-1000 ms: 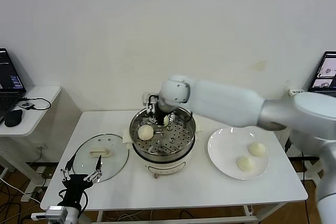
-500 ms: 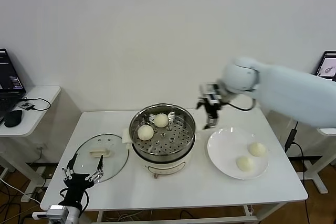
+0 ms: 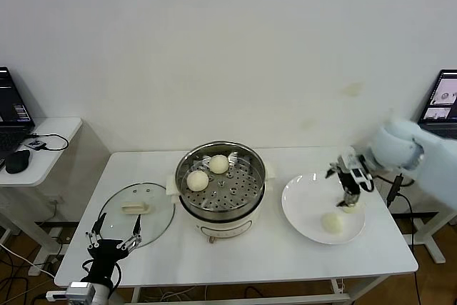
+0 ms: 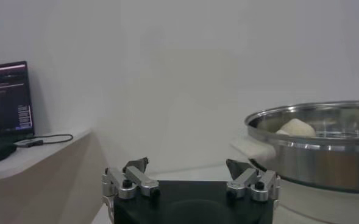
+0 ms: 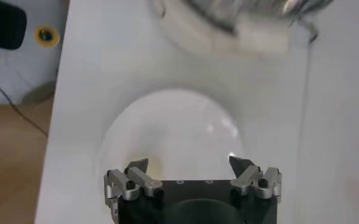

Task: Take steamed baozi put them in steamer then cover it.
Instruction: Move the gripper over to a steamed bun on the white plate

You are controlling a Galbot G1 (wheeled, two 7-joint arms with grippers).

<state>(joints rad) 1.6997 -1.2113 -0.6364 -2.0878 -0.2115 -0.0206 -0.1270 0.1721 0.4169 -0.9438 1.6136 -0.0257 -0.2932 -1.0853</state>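
Observation:
The steamer (image 3: pixel 221 189) stands mid-table with two steamed baozi on its perforated tray, one at the back (image 3: pixel 218 164) and one at the left (image 3: pixel 198 180). On the white plate (image 3: pixel 303 205) to its right lies a third baozi (image 3: pixel 332 222). Another (image 3: pixel 350 208) is mostly hidden under my right gripper (image 3: pixel 348 198), which hangs open well above it with nothing between its fingers. The right wrist view shows this open gripper (image 5: pixel 188 163) above the plate (image 5: pixel 173 128). The cover (image 3: pixel 137 212) lies flat left of the steamer. My left gripper (image 3: pixel 114 242) waits open, raised at the table's front left corner.
A side desk (image 3: pixel 50 141) with a laptop and a mouse stands to the left. A second screen (image 3: pixel 444 98) is at the far right. In the left wrist view the steamer's rim (image 4: pixel 313 119) sits to one side of the left gripper (image 4: pixel 187 165).
My right arm swung from inside the steamer rightward to above the plate, leaving a second baozi on the tray. The left arm stayed put.

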